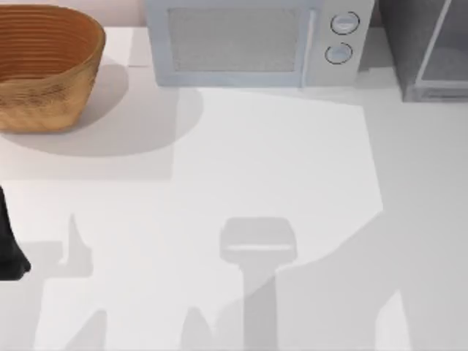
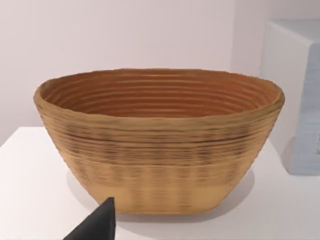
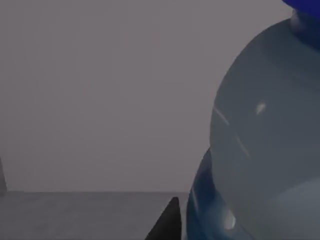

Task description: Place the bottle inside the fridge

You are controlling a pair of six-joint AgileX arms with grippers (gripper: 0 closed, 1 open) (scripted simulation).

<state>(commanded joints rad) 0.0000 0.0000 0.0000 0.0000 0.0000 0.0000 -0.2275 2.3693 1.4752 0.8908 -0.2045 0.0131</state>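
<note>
The bottle (image 3: 260, 150) looms very close in the right wrist view, clear-bodied with its blue cap (image 3: 305, 7) at the picture's upper corner. My right gripper is shut on the bottle, one dark fingertip (image 3: 169, 222) lying against its side. Flat grey wall (image 3: 100, 90) and grey floor (image 3: 75, 215) lie behind it. The fridge (image 1: 431, 51), a grey box with a pale frame, stands at the table's far right corner in the top view. My left arm (image 1: 9, 252) is parked at the table's left edge.
A woven brown basket (image 1: 44, 66) sits at the far left, also facing the left wrist camera (image 2: 160, 145). A white microwave (image 1: 252, 40) with two round knobs stands at the back middle, just left of the fridge.
</note>
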